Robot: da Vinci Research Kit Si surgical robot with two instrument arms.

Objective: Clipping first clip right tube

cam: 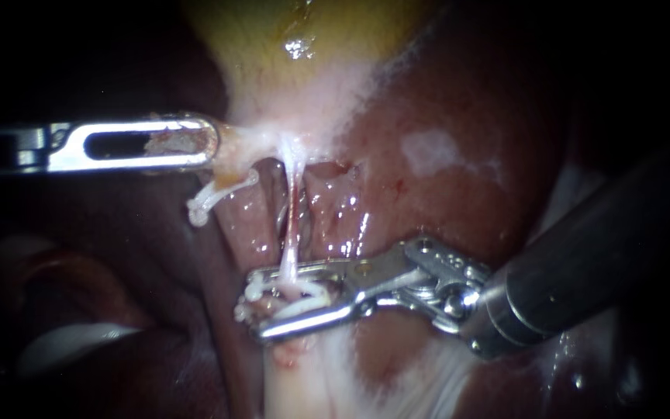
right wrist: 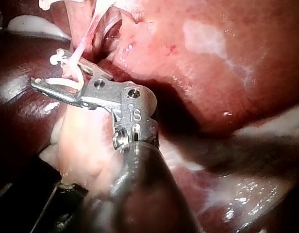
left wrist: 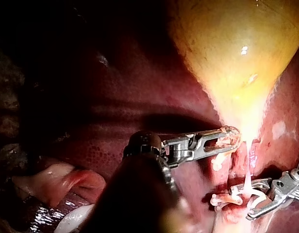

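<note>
Endoscope view: left tool grips gallbladder; right tool holds clip astride tube.

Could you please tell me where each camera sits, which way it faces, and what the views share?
Endoscope view: close over the tissue, facing the tube below the gallbladder; left instrument enters from the left, right instrument from the right.
Left wrist view: on the left arm, looking along its own shaft toward the gallbladder.
Right wrist view: on the right arm, looking along its shaft at the clip its jaws hold around the tube.
Shared: all three show the right instrument's jaws at the tube.
</note>
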